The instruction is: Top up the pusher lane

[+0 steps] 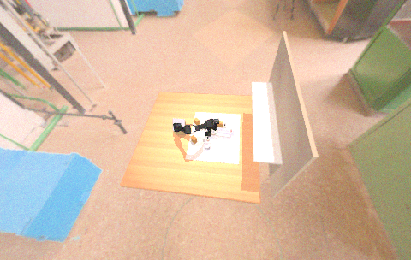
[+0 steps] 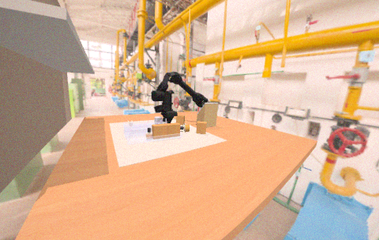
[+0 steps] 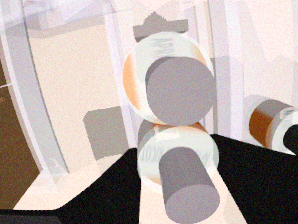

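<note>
My gripper (image 3: 173, 148) (image 2: 169, 119) is shut on a jar with a grey cap (image 3: 192, 202), a clear rounded body and pale lettering. It is at the front end of the sprung lane, between the clear lane walls. A second grey-capped jar (image 3: 181, 92) with an orange and white body stands directly behind it in the lane; the two overlap in the wrist view, and I cannot tell whether they touch. A dark grey notched shape (image 3: 161, 30) shows behind that jar; whether it is the pusher plate or a shadow is unclear. The front stop and the held jar's base are hidden.
A brown and white jar with a black cap (image 3: 261, 122) stands to the right in the wrist view. Tan blocks (image 2: 166, 130) (image 2: 201, 127) and a tall tan panel (image 2: 212, 114) stand near the arm. A white mat (image 1: 227, 154) lies on the wooden table (image 1: 154, 171), with a large grey panel (image 1: 288, 103) beside it.
</note>
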`<control>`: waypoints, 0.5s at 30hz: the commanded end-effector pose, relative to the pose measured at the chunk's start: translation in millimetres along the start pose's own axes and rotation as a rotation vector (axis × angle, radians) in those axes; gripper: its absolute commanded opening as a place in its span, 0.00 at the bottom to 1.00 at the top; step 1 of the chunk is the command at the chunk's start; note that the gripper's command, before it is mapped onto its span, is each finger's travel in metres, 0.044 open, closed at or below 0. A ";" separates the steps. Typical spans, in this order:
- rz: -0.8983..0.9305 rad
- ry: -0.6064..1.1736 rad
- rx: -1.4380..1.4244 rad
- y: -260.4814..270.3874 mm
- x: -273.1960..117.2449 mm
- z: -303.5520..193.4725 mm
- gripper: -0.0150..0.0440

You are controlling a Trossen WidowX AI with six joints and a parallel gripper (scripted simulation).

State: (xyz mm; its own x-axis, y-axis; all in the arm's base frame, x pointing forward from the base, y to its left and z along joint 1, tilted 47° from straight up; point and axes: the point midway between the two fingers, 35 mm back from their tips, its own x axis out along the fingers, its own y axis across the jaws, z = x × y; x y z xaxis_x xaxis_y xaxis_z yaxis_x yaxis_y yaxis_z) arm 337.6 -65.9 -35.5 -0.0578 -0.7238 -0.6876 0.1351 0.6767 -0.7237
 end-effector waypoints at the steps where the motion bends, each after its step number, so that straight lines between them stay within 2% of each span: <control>1: -0.006 -0.015 0.006 -1.2 0.4 3.8 0.25; 15: -0.007 -0.015 0.006 -1.9 4.6 2.8 0.25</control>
State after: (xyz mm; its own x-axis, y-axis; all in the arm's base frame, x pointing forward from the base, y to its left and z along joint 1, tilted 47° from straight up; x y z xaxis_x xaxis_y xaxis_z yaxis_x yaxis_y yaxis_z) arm 336.7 -69.3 -37.9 -0.0568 -0.7246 -0.6869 0.1354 0.6760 -0.7243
